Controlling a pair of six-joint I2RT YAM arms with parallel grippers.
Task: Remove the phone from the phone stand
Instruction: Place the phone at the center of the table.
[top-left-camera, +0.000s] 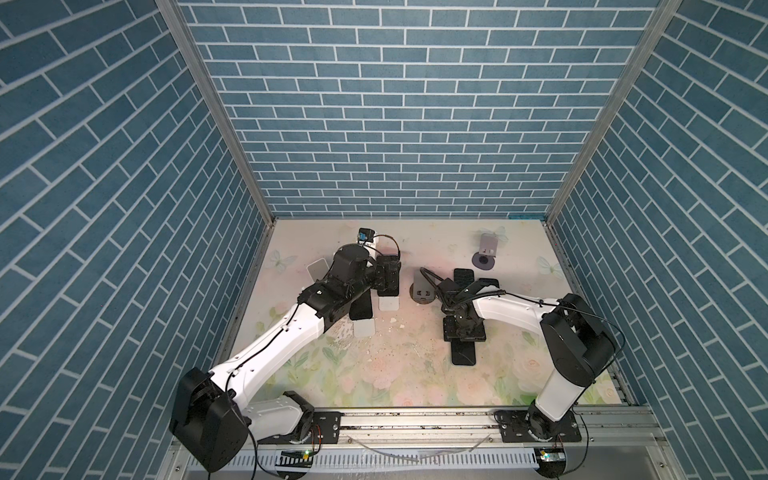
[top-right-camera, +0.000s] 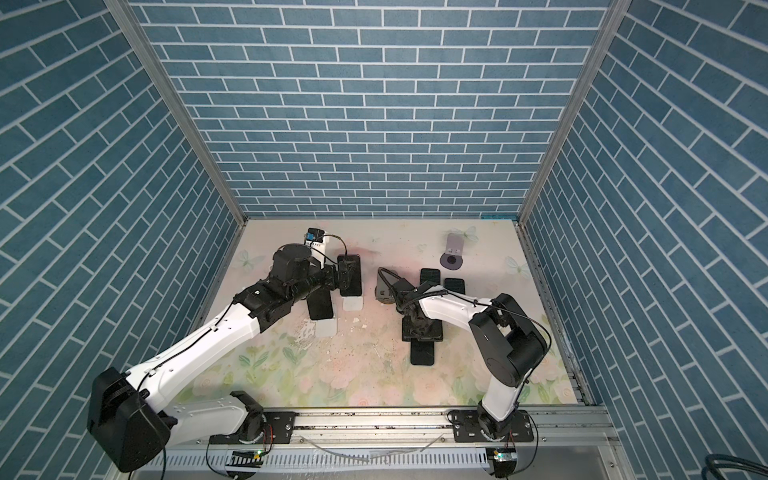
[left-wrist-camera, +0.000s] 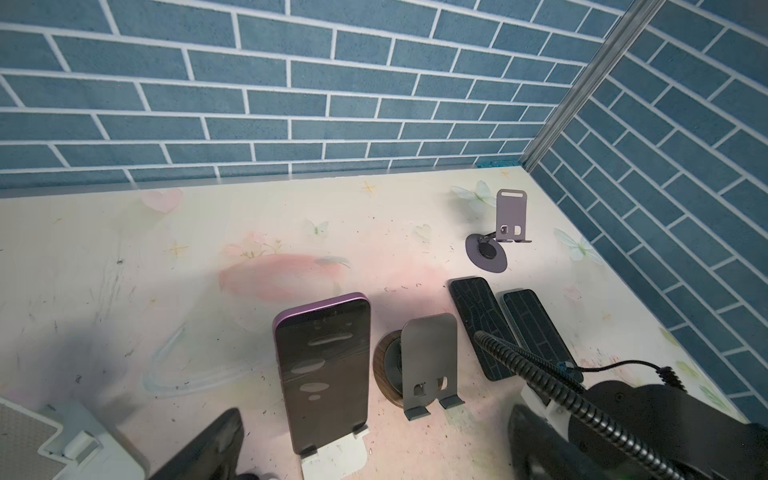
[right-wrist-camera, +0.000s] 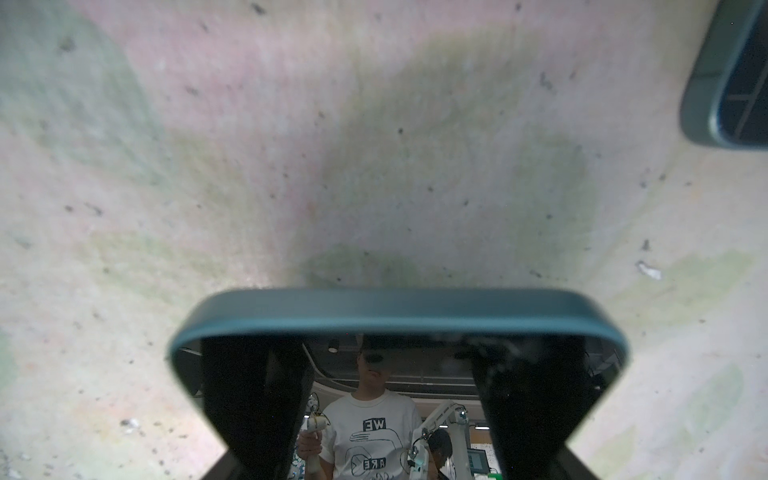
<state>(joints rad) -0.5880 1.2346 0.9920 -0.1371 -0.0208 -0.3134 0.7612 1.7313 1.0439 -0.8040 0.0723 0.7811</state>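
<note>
A purple-edged phone (left-wrist-camera: 324, 365) leans upright on a white phone stand (left-wrist-camera: 336, 457). My left gripper (left-wrist-camera: 374, 415) is open wide, and the phone stands clear of its fingers (left-wrist-camera: 208, 444). In both top views this gripper (top-left-camera: 388, 275) (top-right-camera: 349, 274) hovers over that phone. My right gripper (right-wrist-camera: 392, 415) is shut on a teal-edged phone (right-wrist-camera: 395, 307), low over the mat, screen up. In both top views the teal-edged phone (top-left-camera: 463, 353) (top-right-camera: 423, 352) sticks out towards the front from under the right gripper (top-left-camera: 463, 330).
An empty grey stand on a wooden disc (left-wrist-camera: 430, 365) is beside the purple phone. Two dark phones (left-wrist-camera: 478, 324) (left-wrist-camera: 532, 328) lie flat beyond it. A purple-grey stand (left-wrist-camera: 511, 216) is near the back right corner. Another phone on a white stand (top-left-camera: 360, 309) sits under the left arm.
</note>
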